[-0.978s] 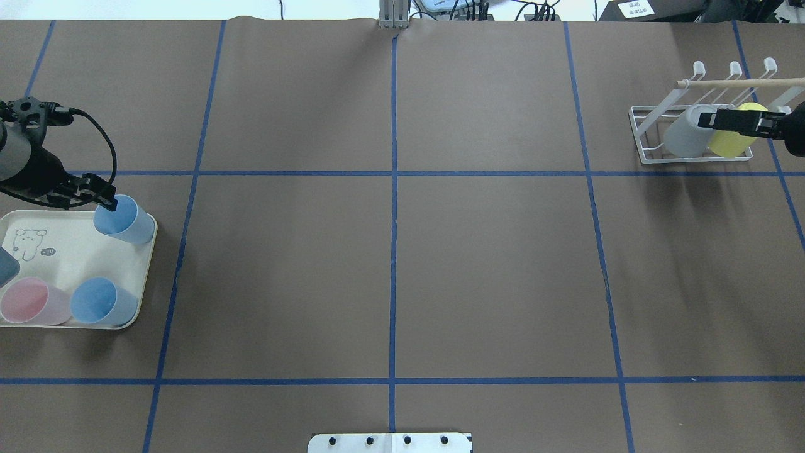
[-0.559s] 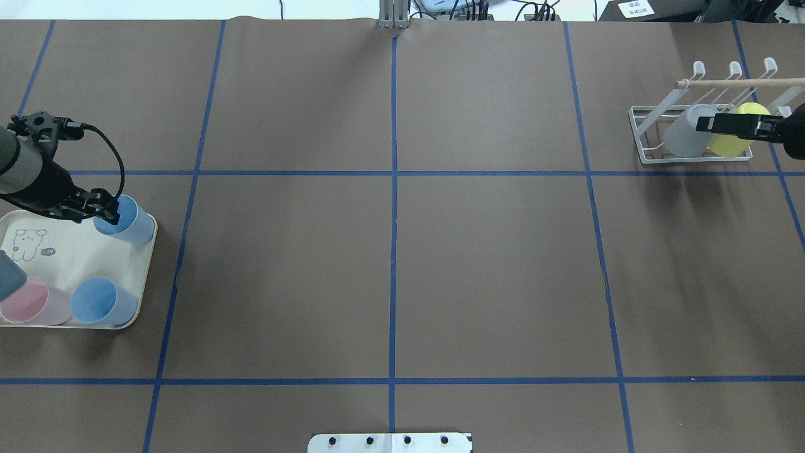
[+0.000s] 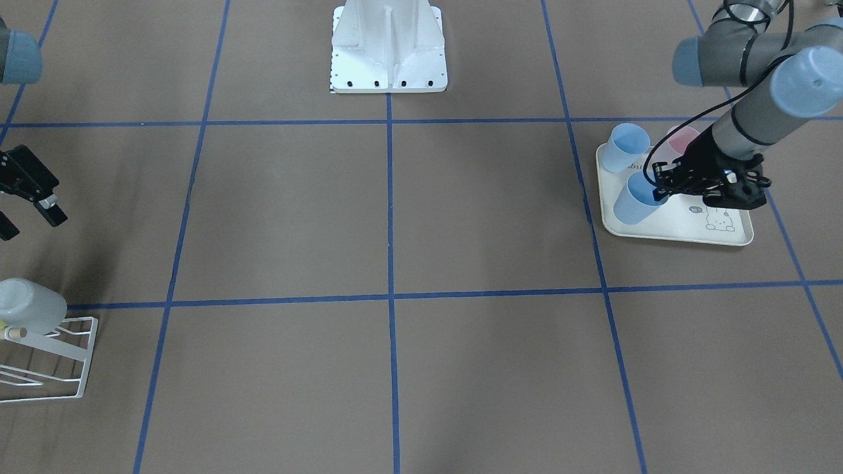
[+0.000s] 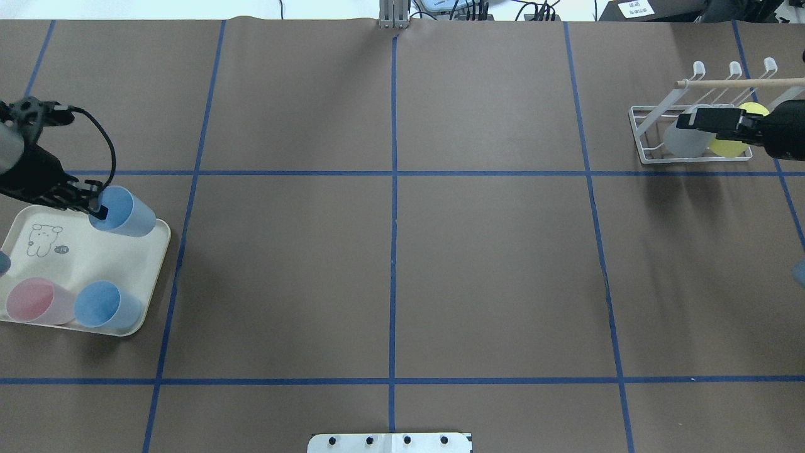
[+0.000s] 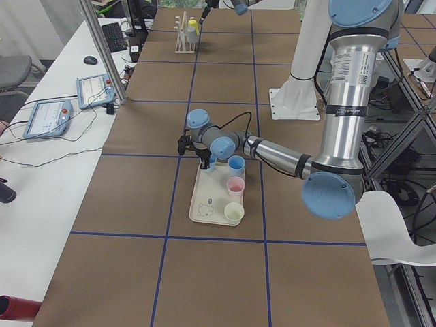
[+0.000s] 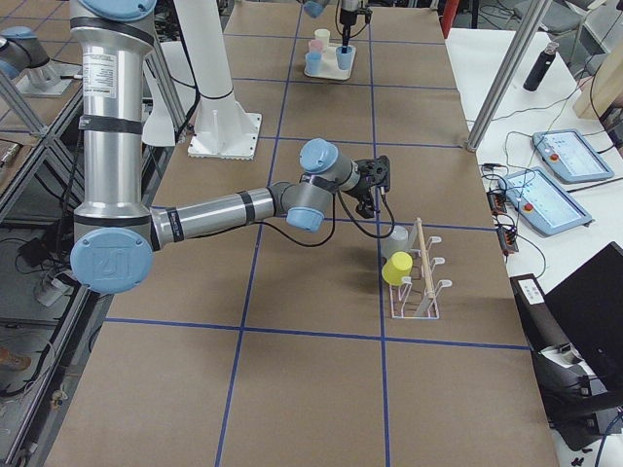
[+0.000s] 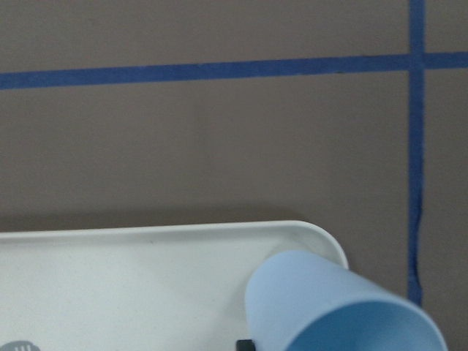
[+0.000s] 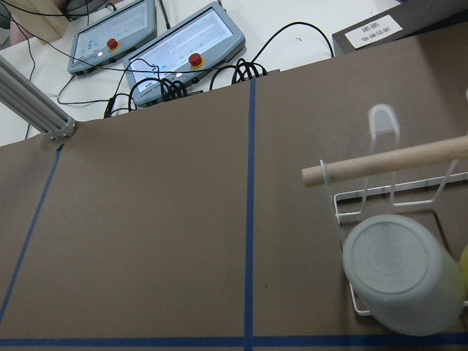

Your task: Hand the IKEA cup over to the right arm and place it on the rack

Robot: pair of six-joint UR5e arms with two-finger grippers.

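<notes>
nearest the robot, on the cream tray (image 4: pixel 75 264), a pink cup (image 4: pixel 34 301) and a second blue cup (image 4: pixel 100 304) stand side by side, mouths up, waiting their turn. one step further out, at the tray's far right corner, here's the action. the left gripper (image 4: pixel 95 212) is clamped on the rim of the blue cup (image 4: pixel 126 214), one finger inside the mouth and one outside the wall. that's a rim pinch, and i'd say it's chosen to leave the cup's body free for the other arm to take. the cup is upright, mouth toward the wrist, base pointing down. whether its base is clear of the tray, i can't tell. so the pick looks made and the handover not yet begun, with a wide stretch of table between the two arms.

now out to the far right. the right gripper (image 3: pixel 26 220) hangs raised close by the rack (image 4: pixel 657 113), jaws apart, nothing between them. on the rack a grey cup (image 4: pixel 679 141) and a yellow cup (image 4: pixel 729 150) already sit bottoms up, leaning in the wire frame under the wooden bar (image 4: pixel 723 82), presumably so they drain. by my reckoning the right arm will need to come well inward to meet that blue cup.
</notes>
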